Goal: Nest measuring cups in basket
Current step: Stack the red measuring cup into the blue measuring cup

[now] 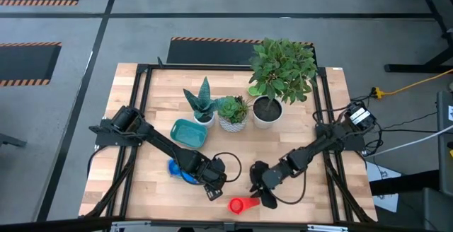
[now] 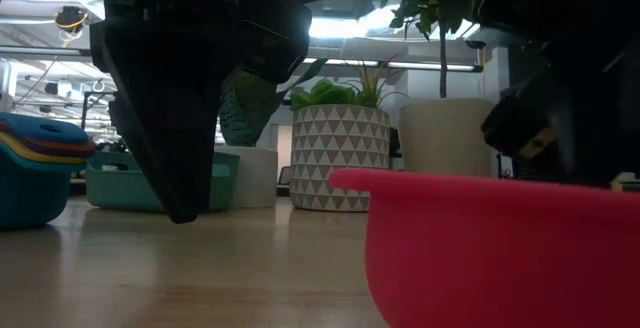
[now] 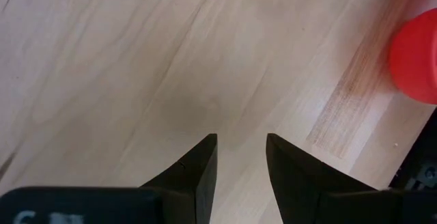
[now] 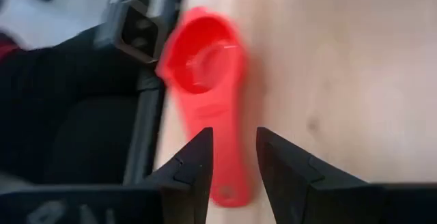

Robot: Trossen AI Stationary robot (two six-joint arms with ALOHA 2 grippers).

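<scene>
A red measuring cup lies on the table near its front edge, bowl opening up; it fills the foreground of the low view. A stack of nested cups, blue on the outside, stands on the table in front of the teal basket. My right gripper is open, one finger on each side of the red cup's handle; no contact shows. My left gripper is open and empty over bare wood, between the stack and the red cup.
Three white plant pots stand in a row behind the basket, at the table's middle and far side. The table's dark frame edge runs right beside the red cup. Bare wood lies between the two grippers.
</scene>
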